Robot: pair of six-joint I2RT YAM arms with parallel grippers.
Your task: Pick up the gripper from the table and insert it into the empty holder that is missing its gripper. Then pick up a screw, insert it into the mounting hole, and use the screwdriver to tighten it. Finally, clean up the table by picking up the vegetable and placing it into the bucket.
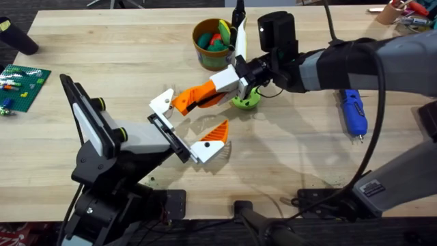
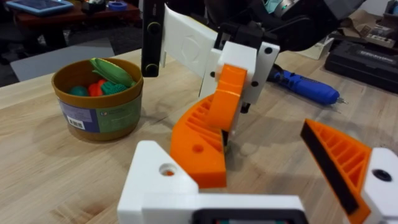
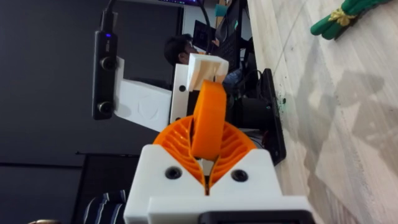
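piece: the gripper (image 1: 164,102) is off the table (image 1: 102,61), in the air just beside the upper end of the holder (image 1: 169,135), orange base toward the plate, not seated as far as I can tell
right jaws: right gripper (image 1: 196,101) is pinching the piece by its orange wedge, pads pressed on both flat sides
left jaws: left gripper (image 1: 181,133) is spread, nothing between; one finger (image 1: 213,140) is mounted at the plate's lower end, the other slot is bare
handling: probably light, flexible printed plastic that can bend. The ribbed wedge should hold well in the pads, while the smooth orange base is likely slicker
where to hold: on the wedge, as now, which leaves the base and its hole free for the slot (a grip on the base would block seating)
in the way: the mounted finger is near below, and the long right arm spans the mid-table
vegetable: vegetable (image 1: 246,101) lies on the table right under the right wrist, a possible bump if the arm drops
bucket: bucket (image 1: 213,42) is behind, holding toys, well apart from the holder
screwdriver: screwdriver (image 1: 354,113) lies flat at far right, untouched
other: green brick plate (image 1: 20,80) at the left edge, out of the path
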